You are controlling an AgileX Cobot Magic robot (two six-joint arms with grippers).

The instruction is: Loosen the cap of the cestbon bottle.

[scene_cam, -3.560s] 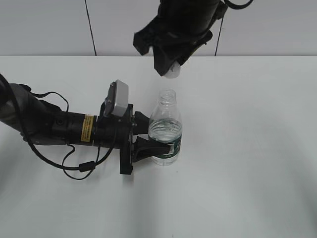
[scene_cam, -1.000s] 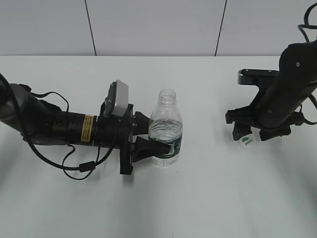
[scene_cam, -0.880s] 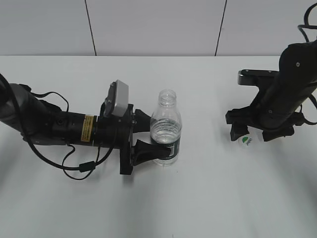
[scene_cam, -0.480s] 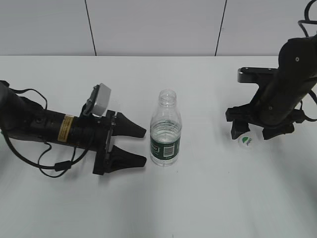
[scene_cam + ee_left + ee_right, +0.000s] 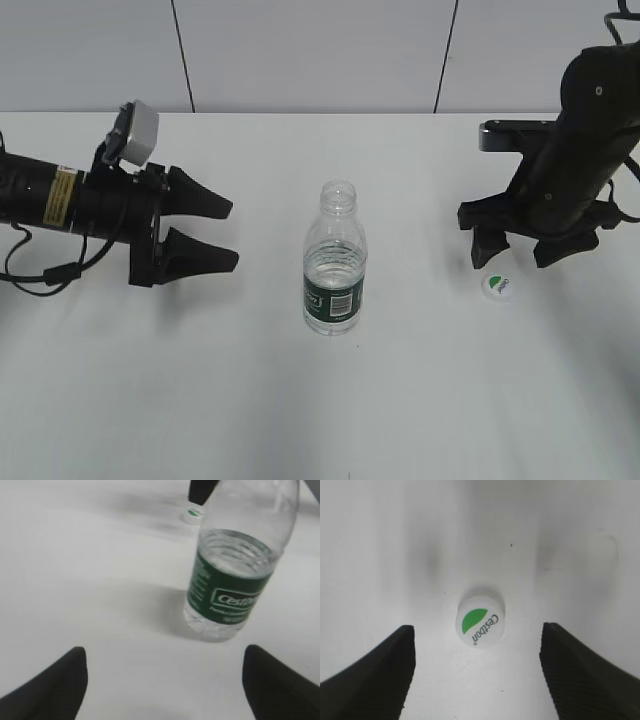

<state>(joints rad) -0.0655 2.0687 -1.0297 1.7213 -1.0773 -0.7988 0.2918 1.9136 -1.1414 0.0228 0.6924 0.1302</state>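
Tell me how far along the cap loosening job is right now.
It looks done: the small white plastic cap lies on the white table, off the open-necked clear plastic Cestbon bottle, which stands upright alone. Nothing is in hand: the left gripper and right gripper are both open and empty. Nothing visible remains.

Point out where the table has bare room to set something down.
Free: the table in front of the cestbon bottle, and between bottle and cap. Crowded: the left gripper at the left edge, and the right gripper just above the cap.
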